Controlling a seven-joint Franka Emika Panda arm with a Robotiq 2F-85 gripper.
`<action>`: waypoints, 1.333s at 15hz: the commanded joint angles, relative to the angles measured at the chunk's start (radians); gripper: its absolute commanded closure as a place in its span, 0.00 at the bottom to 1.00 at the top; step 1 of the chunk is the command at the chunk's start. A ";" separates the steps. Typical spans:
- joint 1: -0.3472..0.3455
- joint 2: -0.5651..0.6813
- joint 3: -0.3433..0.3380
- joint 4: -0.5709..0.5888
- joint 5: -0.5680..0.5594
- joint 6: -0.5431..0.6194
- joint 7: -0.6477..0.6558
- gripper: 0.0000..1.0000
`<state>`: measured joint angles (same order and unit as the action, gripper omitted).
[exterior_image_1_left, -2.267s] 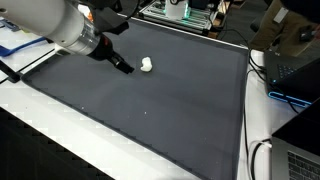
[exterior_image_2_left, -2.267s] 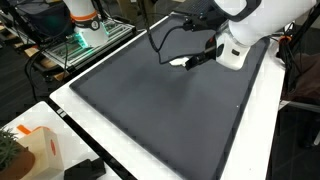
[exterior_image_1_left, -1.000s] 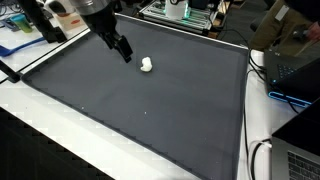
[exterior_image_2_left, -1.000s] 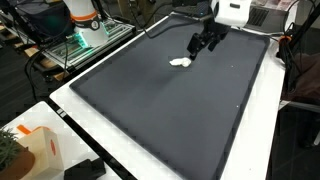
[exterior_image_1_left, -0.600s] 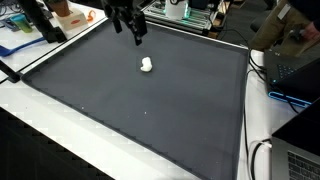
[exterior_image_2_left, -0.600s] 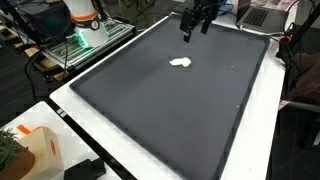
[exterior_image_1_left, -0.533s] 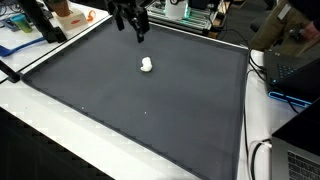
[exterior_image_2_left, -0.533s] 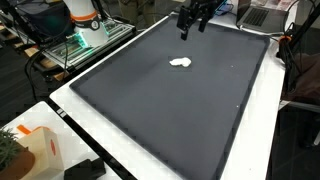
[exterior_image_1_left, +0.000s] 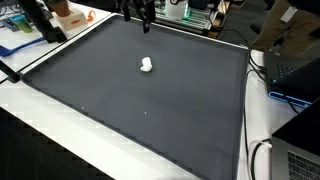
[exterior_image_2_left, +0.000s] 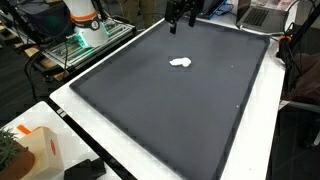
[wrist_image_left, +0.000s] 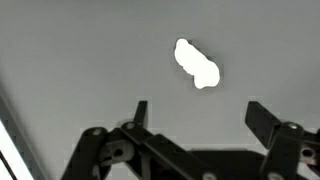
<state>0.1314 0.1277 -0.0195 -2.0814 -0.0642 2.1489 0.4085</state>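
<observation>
The gripper (wrist_image_left: 197, 108) stood fully spread and held nothing. Only the wrist view made this plain: two dark fingers (wrist_image_left: 140, 108) stood wide apart at the bottom of the picture, with bare grey mat (wrist_image_left: 80, 50) between them. Past the fingertips in that view lay the white lump (wrist_image_left: 197, 63), a small lobed piece resting flat on the mat, clear of both fingers.

In both exterior views the gripper (exterior_image_1_left: 146, 22) (exterior_image_2_left: 174, 26) was just a dark shape cut off by the top edge, hanging over the mat's far border, and its spread was hard to read there. Those views placed the white lump (exterior_image_1_left: 147, 65) (exterior_image_2_left: 181, 62) on the mat (exterior_image_1_left: 150, 115) (exterior_image_2_left: 170, 115), in its far half, inward from the border under the gripper and well apart from it.
</observation>
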 joint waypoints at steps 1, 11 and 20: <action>-0.018 0.000 0.019 0.001 -0.003 -0.001 0.002 0.00; -0.012 -0.398 0.086 -0.393 0.148 -0.020 -0.012 0.00; -0.027 -0.611 0.134 -0.481 0.193 -0.075 -0.048 0.00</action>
<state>0.1300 -0.4830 0.0909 -2.5645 0.1167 2.0776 0.3711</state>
